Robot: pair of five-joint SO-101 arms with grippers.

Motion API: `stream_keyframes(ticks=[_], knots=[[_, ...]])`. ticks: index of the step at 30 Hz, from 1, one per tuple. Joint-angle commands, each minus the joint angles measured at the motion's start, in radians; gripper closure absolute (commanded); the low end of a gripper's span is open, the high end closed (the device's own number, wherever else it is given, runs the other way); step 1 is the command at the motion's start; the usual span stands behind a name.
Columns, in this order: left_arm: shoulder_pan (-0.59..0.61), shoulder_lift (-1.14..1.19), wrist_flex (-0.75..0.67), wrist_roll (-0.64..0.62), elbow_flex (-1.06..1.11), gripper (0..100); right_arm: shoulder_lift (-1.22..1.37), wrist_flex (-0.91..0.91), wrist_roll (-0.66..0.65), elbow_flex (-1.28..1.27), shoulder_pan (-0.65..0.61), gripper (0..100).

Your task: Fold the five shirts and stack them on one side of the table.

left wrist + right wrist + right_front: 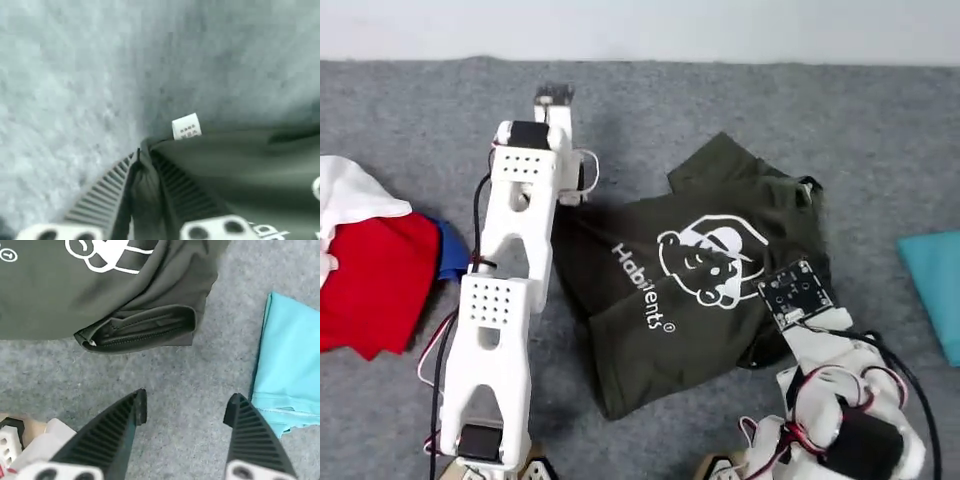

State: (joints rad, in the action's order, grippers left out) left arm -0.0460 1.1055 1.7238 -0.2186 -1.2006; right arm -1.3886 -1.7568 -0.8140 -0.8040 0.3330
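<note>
One edge of the dark green shirt [700, 290] is pinched in the left gripper [144, 154], while the right gripper [187, 408] hangs spread wide near its sleeve [145, 330].

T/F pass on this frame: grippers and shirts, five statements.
1. The left gripper is shut on the dark green shirt. True.
2. The right gripper holds the teal shirt. False: it is open and holds nothing.
3. The dark green shirt is folded into a neat rectangle. False: it lies spread out, rumpled, print up.
4. A red shirt lies on the left arm's side. True.
5. The teal shirt touches the dark green shirt. False: grey table surface shows between them.
</note>
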Motion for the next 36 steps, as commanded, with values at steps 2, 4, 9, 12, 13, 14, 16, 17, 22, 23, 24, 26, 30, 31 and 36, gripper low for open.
stream_keyframes(ticks=[2,4,9,12,13,14,16,17,22,23,24,26,30,31,36], knots=[[0.023,-0.02,-0.092,0.017,-0.143,99,-0.016,-0.039,0.0,0.005,0.012,74.2],[0.048,-0.023,-0.172,0.014,-0.145,99,-0.024,-0.039,0.0,0.005,0.012,74.2],[0.123,-0.028,-0.334,0.008,-0.145,99,-0.033,-0.039,0.0,0.005,0.012,74.2],[0.158,-0.028,-0.388,0.008,-0.145,98,-0.033,-0.039,0.0,0.005,0.012,74.2],[0.164,-0.028,-0.393,0.012,-0.145,98,-0.033,-0.039,0.0,0.005,0.012,74.2],[0.17,-0.028,-0.391,0.015,-0.145,97,-0.031,-0.039,0.0,0.005,0.012,74.2],[0.175,-0.028,-0.354,0.018,-0.145,89,-0.028,-0.039,0.0,0.005,0.012,74.2],[0.173,-0.028,-0.321,0.026,-0.145,82,-0.027,-0.039,0.0,0.005,0.012,74.2],[0.143,-0.026,-0.084,0.031,-0.145,39,-0.027,-0.039,0.0,0.005,0.012,74.2],[0.137,-0.026,-0.038,0.031,-0.145,33,-0.027,-0.039,0.0,0.005,0.012,74.2],[0.126,-0.028,-0.003,0.026,-0.145,28,-0.027,-0.039,0.0,0.005,0.012,74.2],[0.118,-0.032,0.031,0.021,-0.154,25,-0.027,-0.039,0.0,0.005,0.012,74.2],[0.129,-0.081,0.032,-0.009,-0.22,25,-0.028,-0.039,0.0,0.005,0.012,74.2],[0.13,-0.098,0.032,-0.011,-0.231,25,-0.03,-0.039,0.0,0.005,0.012,74.2],[0.15,-0.227,0.032,-0.006,-0.237,25,-0.033,-0.039,0.0,0.005,0.012,74.2]])
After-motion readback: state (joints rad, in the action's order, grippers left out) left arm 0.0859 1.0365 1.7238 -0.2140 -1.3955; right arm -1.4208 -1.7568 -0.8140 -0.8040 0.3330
